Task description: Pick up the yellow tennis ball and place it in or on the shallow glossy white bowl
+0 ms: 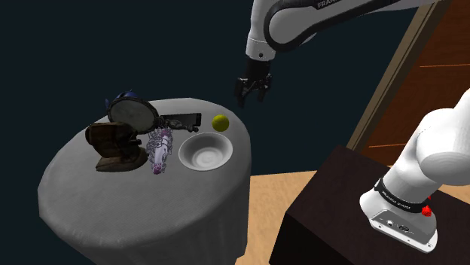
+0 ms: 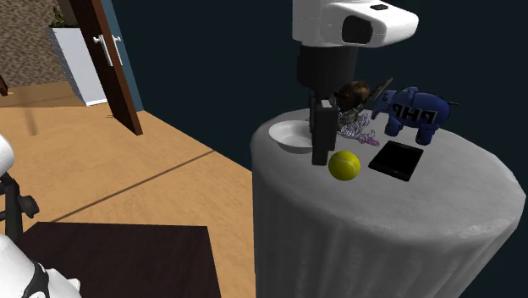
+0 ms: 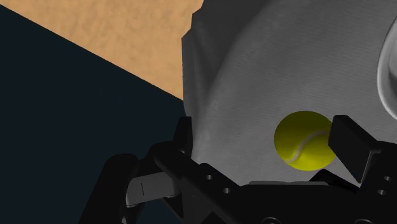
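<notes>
Largest, a round table [image 1: 143,218] draped in grey cloth, its near side cut off by the shoulder view's lower edge. Next, the white arm [image 1: 301,22], rising from a dark stand [image 1: 331,211] at lower right, out of the picture and back in at the top, middle links cropped away. Wooden floor [image 2: 127,178] below. On the cloth, toward the shoulder view's left, a brown lump [image 1: 113,147] too dim to name. Above it a round dark disc [image 1: 133,111], tilted and hiding most of a blue elephant toy [image 2: 415,112], plainer in the second exterior view. Then the white bowl [image 1: 204,153], upright and shallow, partly hidden behind the gripper in the second exterior view. Above the table's edge, the black gripper [image 1: 252,94], hanging near the ball with fingers spread apart and clasping nothing. Beyond the bowl in the shoulder view, a flat black tablet [image 1: 181,120]. Between lump and bowl, a crumpled purple-and-white thing [image 1: 160,148], hard to make out. Smallest, the yellow ball [image 1: 220,123], resting on the cloth just beside the tablet, near the bowl's rim but apart from it. In the wrist view, one side of it covered by a finger — contact impossible to judge from there.
</notes>
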Robot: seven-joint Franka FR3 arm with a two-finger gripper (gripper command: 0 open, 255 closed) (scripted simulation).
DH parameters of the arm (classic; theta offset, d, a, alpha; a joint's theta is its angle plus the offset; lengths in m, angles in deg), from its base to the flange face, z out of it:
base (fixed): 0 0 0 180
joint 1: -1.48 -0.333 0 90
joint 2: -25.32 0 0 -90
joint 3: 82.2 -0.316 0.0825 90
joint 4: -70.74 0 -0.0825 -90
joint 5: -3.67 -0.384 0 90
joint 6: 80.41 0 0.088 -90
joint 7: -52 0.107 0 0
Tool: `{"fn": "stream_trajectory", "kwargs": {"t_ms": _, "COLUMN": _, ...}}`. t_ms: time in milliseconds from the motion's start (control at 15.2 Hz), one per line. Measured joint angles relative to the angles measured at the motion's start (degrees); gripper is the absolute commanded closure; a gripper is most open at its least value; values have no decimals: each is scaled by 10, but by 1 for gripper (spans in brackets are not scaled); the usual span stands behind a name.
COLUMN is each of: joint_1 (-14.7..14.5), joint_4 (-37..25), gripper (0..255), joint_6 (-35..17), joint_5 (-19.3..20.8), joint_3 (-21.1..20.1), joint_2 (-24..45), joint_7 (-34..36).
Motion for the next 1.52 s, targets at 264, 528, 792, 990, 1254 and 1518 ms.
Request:
{"fn": "stream_trajectory", "kwargs": {"t_ms": 264, "joint_1": -8, "joint_4": -60, "gripper": 0, "joint_6": -32, "joint_5": 10, "joint_3": -12, "joint_2": 82, "joint_7": 27}}
{"fn": "stream_trajectory", "kwargs": {"t_ms": 528, "joint_1": -18, "joint_4": -125, "gripper": 0, "joint_6": -55, "joint_5": 24, "joint_3": -20, "joint_2": 161, "joint_7": 54}}
{"fn": "stream_trajectory", "kwargs": {"t_ms": 792, "joint_1": -24, "joint_4": -129, "gripper": 0, "joint_6": -78, "joint_5": 30, "joint_3": -22, "joint_2": 187, "joint_7": 63}}
{"fn": "stream_trajectory", "kwargs": {"t_ms": 990, "joint_1": -26, "joint_4": -124, "gripper": 0, "joint_6": -98, "joint_5": 33, "joint_3": -22, "joint_2": 202, "joint_7": 64}}
{"fn": "stream_trajectory", "kwargs": {"t_ms": 1254, "joint_1": -27, "joint_4": -120, "gripper": 0, "joint_6": -108, "joint_5": 34, "joint_3": -22, "joint_2": 208, "joint_7": 65}}
{"fn": "stream_trajectory", "kwargs": {"t_ms": 1518, "joint_1": -27, "joint_4": -120, "gripper": 255, "joint_6": -109, "joint_5": 34, "joint_3": -22, "joint_2": 208, "joint_7": 65}}
